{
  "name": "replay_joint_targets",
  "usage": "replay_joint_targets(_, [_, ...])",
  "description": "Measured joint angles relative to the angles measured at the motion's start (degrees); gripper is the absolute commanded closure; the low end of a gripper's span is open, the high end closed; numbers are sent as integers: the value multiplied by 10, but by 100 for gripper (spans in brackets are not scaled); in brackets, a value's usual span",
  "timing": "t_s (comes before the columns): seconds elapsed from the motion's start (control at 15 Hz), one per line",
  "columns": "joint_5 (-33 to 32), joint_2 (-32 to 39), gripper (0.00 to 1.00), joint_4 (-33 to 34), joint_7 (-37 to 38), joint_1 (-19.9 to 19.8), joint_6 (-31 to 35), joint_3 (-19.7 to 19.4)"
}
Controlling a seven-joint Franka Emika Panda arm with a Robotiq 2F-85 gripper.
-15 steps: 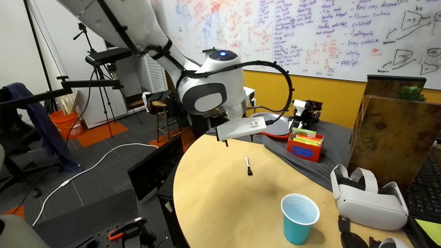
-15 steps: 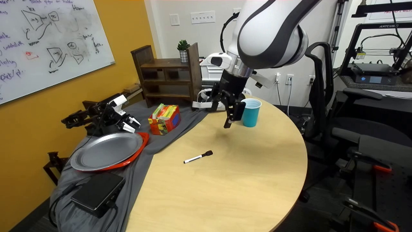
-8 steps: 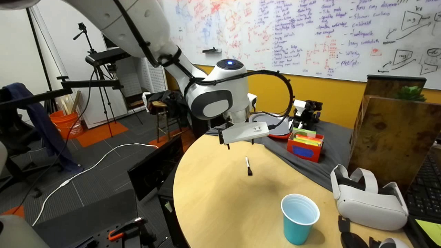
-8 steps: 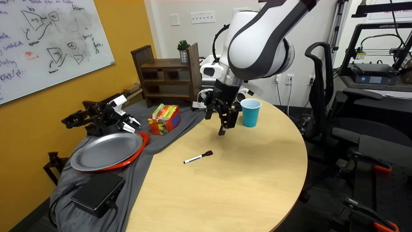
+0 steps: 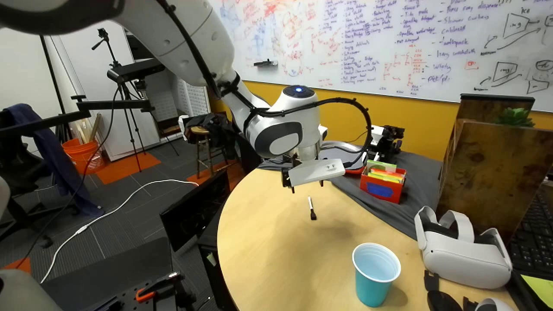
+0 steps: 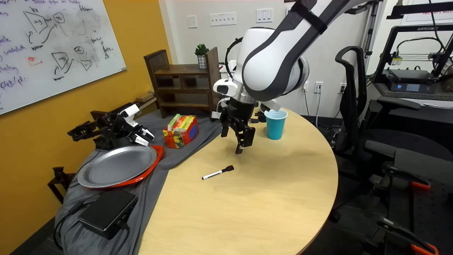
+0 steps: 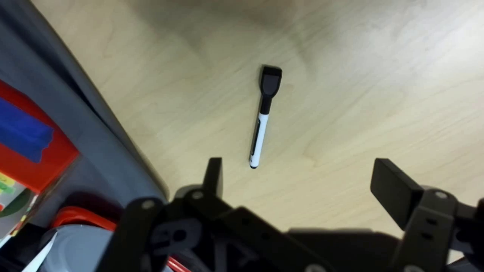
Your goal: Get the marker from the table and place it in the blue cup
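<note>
Lining up the pick seems the step in hand: the marker (image 7: 264, 111) lies on the table (image 6: 269, 205), well in from its curved edge, and the empty gripper (image 7: 298, 163), jaws spread, should next shift over it, descend and close.

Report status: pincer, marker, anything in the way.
Pincer open, empty, above table. Marker lying on table, not gripped. Cup upright, apart from marker. Nothing seen between pincer and marker.

Marker (image 7: 265, 107) lies flat, blue cup (image 5: 375, 278) upright, on the table (image 5: 263, 242).
</note>
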Motion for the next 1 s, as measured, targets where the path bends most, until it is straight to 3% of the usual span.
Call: replay_joint_targets(1.0, [-49,109,0,113,66,0,-85,5])
